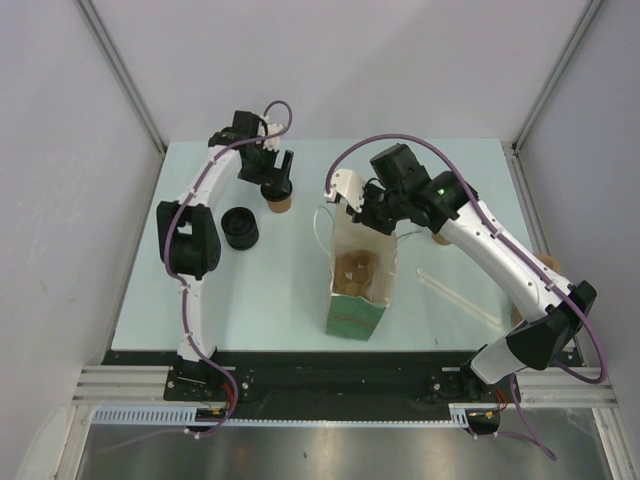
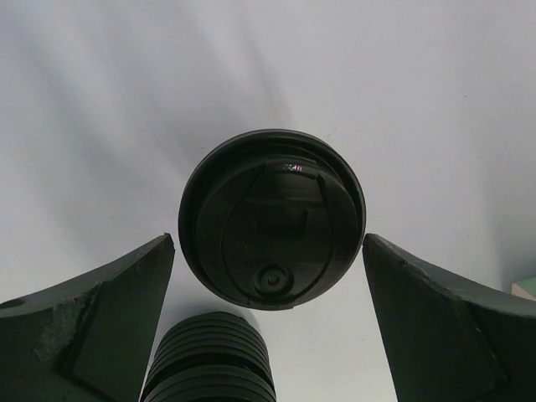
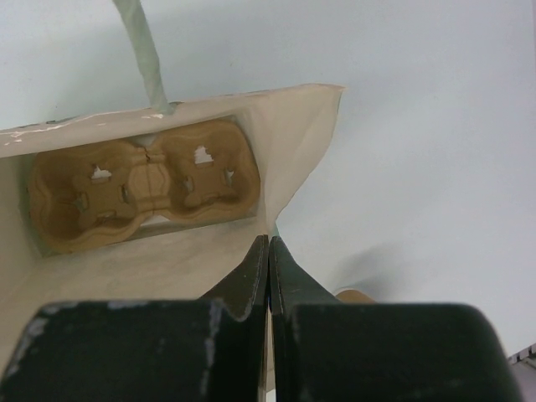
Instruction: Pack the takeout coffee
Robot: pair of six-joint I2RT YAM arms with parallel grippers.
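The takeout coffee (image 1: 281, 204), a tan paper cup with a round black lid (image 2: 272, 219), stands upright at the back of the table. My left gripper (image 1: 277, 184) hangs right over it, open. In the left wrist view the two fingers (image 2: 100, 322) stand wide on either side of the lid and do not touch it. A white and green paper bag (image 1: 357, 285) stands open mid-table with a brown pulp cup carrier (image 3: 142, 180) at its bottom. My right gripper (image 3: 269, 240) is shut on the bag's far rim (image 3: 301, 159), holding the mouth open.
A low stack of black lids (image 1: 240, 228) sits left of the coffee, also close under the left wrist camera (image 2: 209, 360). Tan cups (image 1: 440, 238) stand behind the right arm. A thin white stick (image 1: 462, 296) lies right of the bag. The bag's handle (image 3: 141, 54) sticks up.
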